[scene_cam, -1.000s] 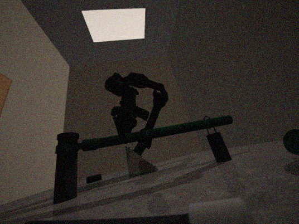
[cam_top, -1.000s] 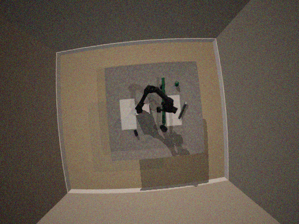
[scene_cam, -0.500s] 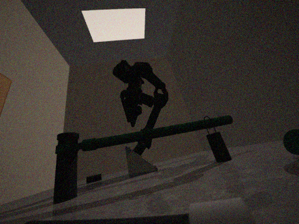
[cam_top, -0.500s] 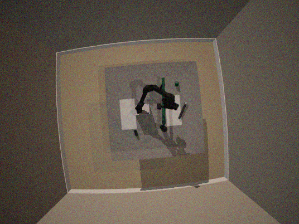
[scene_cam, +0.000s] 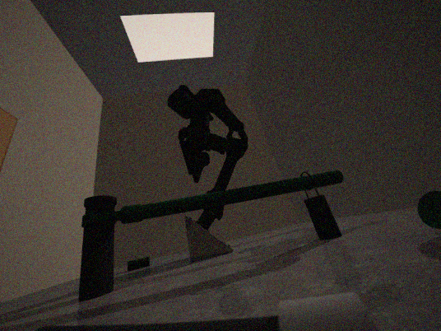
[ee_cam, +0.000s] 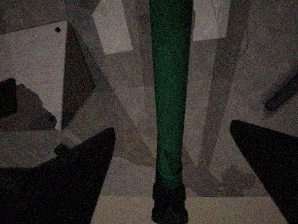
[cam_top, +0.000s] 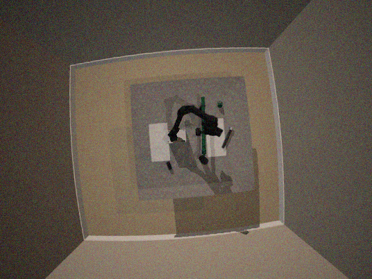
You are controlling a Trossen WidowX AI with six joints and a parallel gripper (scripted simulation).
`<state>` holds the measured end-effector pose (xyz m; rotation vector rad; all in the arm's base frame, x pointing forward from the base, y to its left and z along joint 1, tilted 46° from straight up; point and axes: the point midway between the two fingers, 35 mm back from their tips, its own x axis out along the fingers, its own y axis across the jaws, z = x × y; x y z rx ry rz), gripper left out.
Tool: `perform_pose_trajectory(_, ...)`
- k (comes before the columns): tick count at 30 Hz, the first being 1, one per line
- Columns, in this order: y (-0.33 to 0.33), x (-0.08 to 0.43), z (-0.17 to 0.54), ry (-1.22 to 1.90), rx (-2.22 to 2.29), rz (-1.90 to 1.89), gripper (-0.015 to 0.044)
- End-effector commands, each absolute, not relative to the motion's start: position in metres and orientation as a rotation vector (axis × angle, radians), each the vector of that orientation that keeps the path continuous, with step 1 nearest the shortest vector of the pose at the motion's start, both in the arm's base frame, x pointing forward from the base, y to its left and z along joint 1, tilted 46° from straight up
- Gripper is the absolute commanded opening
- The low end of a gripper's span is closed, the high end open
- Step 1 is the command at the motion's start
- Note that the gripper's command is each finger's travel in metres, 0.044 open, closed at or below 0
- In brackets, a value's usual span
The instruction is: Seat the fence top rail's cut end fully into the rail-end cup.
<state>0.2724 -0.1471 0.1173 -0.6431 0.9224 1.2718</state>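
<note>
The green fence rail runs from the big post at one end, through the wire loop on top of a short dark post, and a little beyond it. In my exterior view its near end meets a wider green sleeve, the end cup, beside the brace band, which sits high on the post just under the post cap. The scene is so dim and grainy that I cannot tell how deeply the cut end sits in the cup. From the top, the arm covers the middle of the rail.

My gripper is above the rail, its fingers spread wide with nothing between them; the wrist view shows them apart on either side of the rail, their lower parts cut off by the frame. In the exterior view a gap separates the gripper from the rail.

Behind the rail stands a pale wedge shape, its far side hidden. A dark green round thing is cut off at the right edge.
</note>
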Motion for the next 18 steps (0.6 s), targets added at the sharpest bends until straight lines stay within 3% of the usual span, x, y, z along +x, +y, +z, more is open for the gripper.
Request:
perform_pose_trajectory(1, -0.1483, 0.2720, 0.1179, 0.924, -0.650, 1.274, 0.0440)
perform_pose_trajectory(18, -0.1483, 0.2720, 0.1179, 0.924, -0.650, 1.274, 0.0440)
